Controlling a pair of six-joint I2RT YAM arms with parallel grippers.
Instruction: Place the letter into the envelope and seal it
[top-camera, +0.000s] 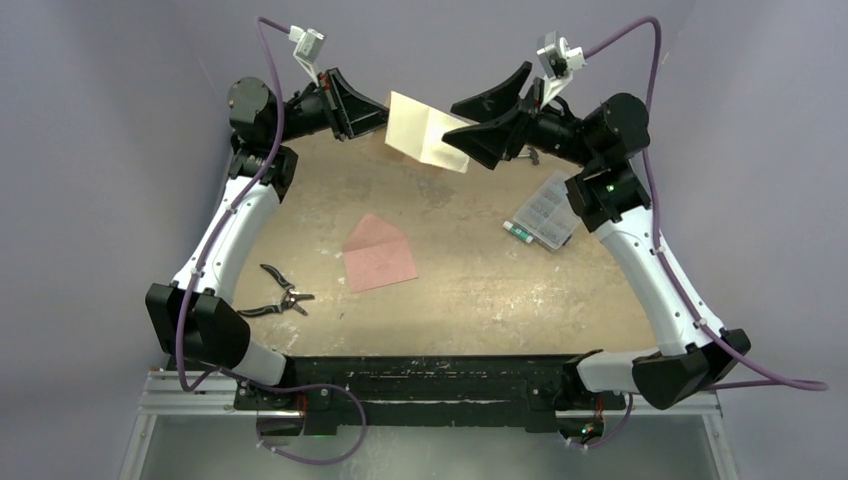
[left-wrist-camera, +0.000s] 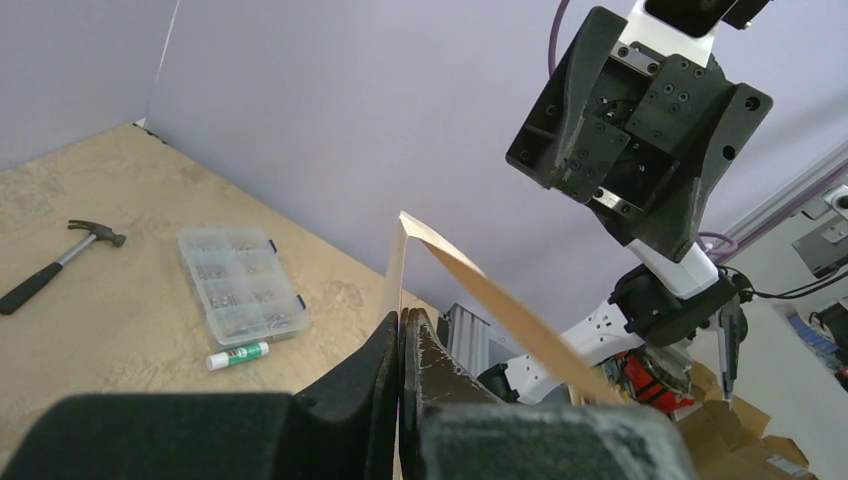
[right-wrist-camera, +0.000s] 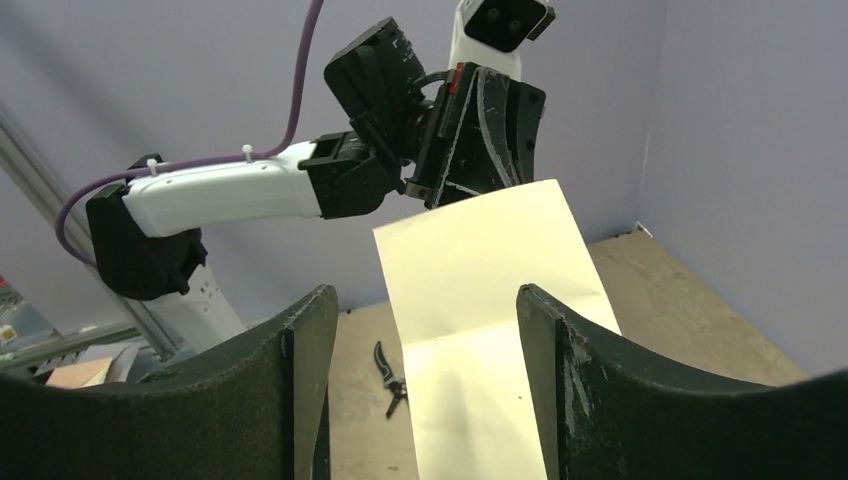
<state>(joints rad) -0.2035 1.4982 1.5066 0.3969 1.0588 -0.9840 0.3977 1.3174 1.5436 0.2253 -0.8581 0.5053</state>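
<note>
The letter (top-camera: 425, 130) is a pale creased sheet held up in the air over the far edge of the table. My left gripper (top-camera: 382, 120) is shut on its left edge; the left wrist view shows the jaws closed on the sheet (left-wrist-camera: 500, 300), seen edge-on. My right gripper (top-camera: 452, 122) is open, its fingers on either side of the letter's right end without touching it. In the right wrist view the letter (right-wrist-camera: 490, 300) hangs between the fingers (right-wrist-camera: 300, 340). The salmon-pink envelope (top-camera: 378, 253) lies flat mid-table with its triangular flap open, pointing away.
Black pliers (top-camera: 275, 295) lie near the left arm. A clear organiser box (top-camera: 548, 210) and a glue stick (top-camera: 518, 232) lie at the right. A hammer (left-wrist-camera: 60, 255) lies beyond the box. Purple walls close off the far side.
</note>
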